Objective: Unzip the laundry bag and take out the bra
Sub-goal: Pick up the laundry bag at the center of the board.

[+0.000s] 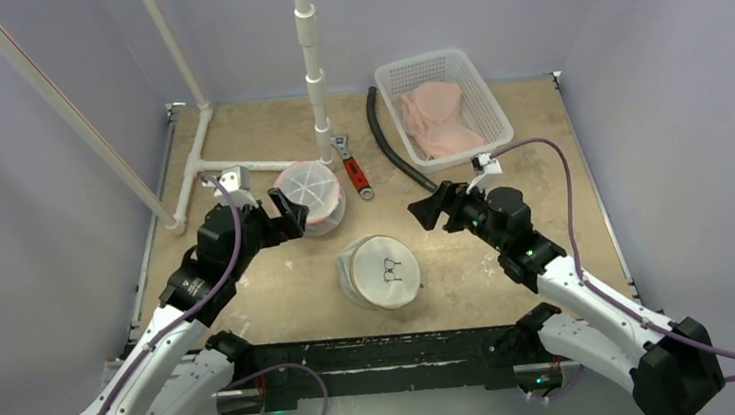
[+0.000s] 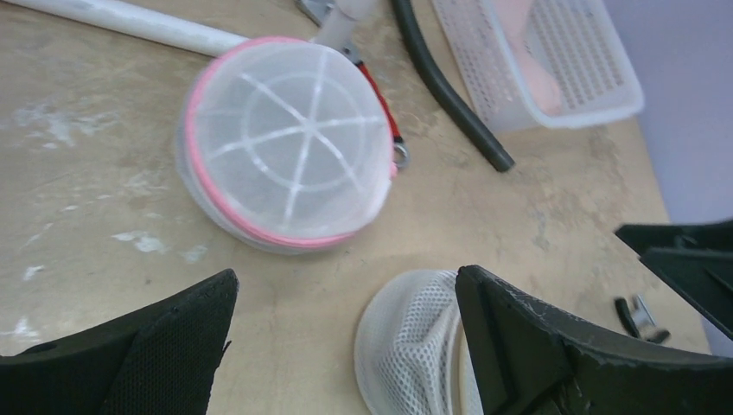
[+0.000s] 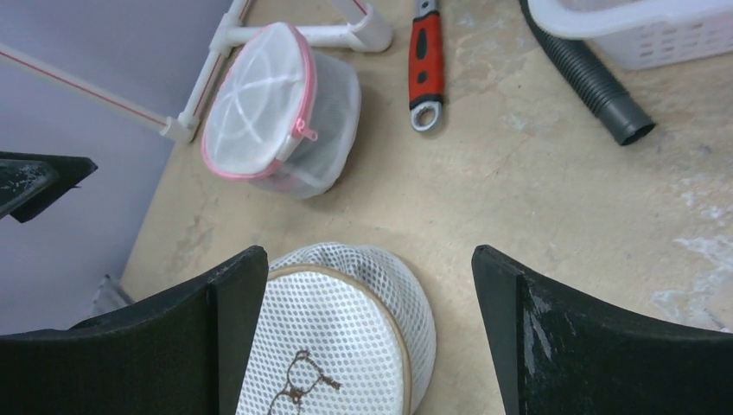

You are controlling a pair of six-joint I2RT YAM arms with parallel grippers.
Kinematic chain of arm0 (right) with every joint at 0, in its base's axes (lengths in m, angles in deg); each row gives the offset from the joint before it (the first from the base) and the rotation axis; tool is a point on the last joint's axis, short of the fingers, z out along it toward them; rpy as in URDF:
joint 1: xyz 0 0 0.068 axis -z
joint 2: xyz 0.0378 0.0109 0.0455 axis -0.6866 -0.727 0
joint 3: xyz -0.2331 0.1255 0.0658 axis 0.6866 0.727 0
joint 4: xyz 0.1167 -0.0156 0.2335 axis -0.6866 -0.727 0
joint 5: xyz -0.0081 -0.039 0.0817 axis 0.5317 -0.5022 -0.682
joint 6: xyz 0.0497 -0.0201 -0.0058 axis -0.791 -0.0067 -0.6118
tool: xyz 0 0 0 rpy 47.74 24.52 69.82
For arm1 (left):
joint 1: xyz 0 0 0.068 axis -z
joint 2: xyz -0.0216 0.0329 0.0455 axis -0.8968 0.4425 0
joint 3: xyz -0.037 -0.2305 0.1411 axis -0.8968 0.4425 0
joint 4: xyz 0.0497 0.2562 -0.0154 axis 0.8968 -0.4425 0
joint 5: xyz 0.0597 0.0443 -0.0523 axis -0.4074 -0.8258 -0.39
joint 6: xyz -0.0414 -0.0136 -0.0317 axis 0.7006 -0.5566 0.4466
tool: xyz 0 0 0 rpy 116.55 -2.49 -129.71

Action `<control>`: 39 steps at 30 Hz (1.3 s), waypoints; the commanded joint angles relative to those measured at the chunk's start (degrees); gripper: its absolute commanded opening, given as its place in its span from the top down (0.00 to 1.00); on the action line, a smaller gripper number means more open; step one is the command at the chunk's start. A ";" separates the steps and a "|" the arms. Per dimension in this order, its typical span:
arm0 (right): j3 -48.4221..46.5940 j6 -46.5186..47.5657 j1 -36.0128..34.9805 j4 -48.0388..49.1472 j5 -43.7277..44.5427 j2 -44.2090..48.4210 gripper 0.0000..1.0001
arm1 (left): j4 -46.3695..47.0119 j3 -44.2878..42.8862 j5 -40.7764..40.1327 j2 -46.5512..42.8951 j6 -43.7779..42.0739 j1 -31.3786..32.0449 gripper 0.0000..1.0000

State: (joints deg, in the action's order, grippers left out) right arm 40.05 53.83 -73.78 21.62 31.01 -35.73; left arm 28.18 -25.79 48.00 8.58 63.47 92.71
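A round white mesh laundry bag (image 1: 381,271) with a tan rim and a brown bra emblem lies on the table between the arms; it also shows in the right wrist view (image 3: 341,333) and the left wrist view (image 2: 415,346). A second round mesh bag with pink trim (image 1: 308,195) sits behind it, seen in the left wrist view (image 2: 290,147) and the right wrist view (image 3: 277,108). My left gripper (image 1: 289,214) is open beside the pink-trimmed bag. My right gripper (image 1: 434,208) is open, above and right of the white bag. No bra shows outside the bags.
A white basket (image 1: 442,106) holding pink cloth stands at the back right. A black hose (image 1: 393,145) and a red-handled wrench (image 1: 353,169) lie near a white pipe frame (image 1: 311,62) at the back.
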 commanded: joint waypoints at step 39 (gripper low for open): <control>18.77 -15.22 1.39 33.49 -32.15 -18.25 0.62 | 13.29 15.60 42.31 -3.56 10.73 0.34 0.09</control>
State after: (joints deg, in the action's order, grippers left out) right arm 58.52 39.98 -72.18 50.38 1.51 -54.35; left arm 42.17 -10.34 90.97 5.78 73.66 92.75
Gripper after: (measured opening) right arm 0.450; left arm 0.919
